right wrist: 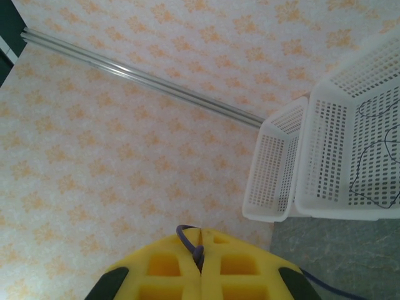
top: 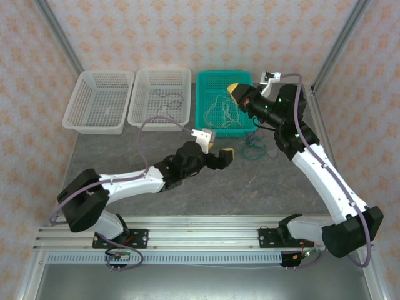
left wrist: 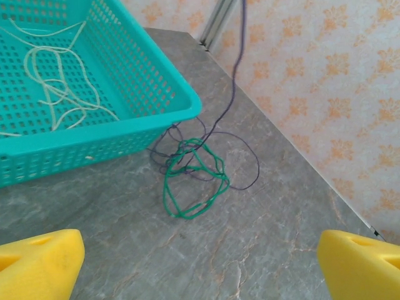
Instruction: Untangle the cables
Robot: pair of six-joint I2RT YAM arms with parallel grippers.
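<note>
We see bright, even overhead light, faint shadow under the teal perforated plastic basket (left wrist: 94,147), yellow foam pads (left wrist: 37,265) slightly blurred.

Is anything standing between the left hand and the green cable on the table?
Nothing visible does. Bare table lies between the open left hand and the green cable; the teal basket sits off to one side. A purple cable tangles with it.

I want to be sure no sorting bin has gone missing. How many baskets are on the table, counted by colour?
White baskets: 2, the left white basket and the middle white basket
Teal basket: 1
Total: 3
</note>
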